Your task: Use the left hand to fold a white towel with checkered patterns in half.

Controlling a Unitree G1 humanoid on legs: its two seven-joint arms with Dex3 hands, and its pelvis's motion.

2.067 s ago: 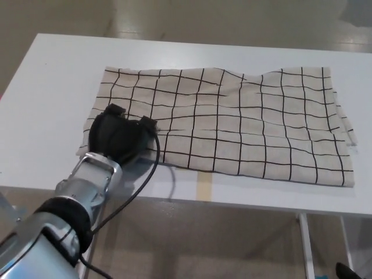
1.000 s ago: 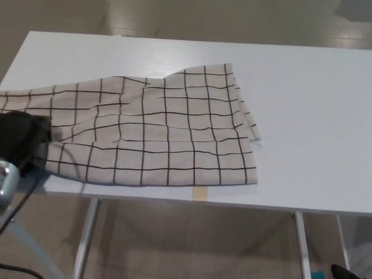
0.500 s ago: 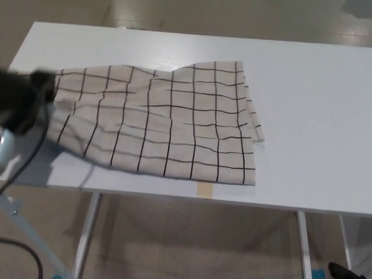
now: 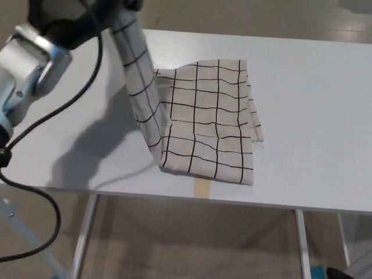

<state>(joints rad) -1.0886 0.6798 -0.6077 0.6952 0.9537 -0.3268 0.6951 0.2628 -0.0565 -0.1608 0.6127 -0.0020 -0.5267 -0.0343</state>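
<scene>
Towel [image 4: 203,116] edge now hoisted above the table [image 4: 314,116], pinched in the left hand [image 4: 72,20]; fold halfway over.

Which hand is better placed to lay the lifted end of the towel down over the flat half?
Left. The left hand is shut on the checkered towel, holding its end up; the right hand is not in view.

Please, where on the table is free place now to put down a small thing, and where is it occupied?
The table is bare on the robot's right, from the checkered towel to the right edge, and in the strip behind the towel. On the left, the left hand holds the towel's end lifted, so that side is crowded above. The towel covers the middle.
</scene>
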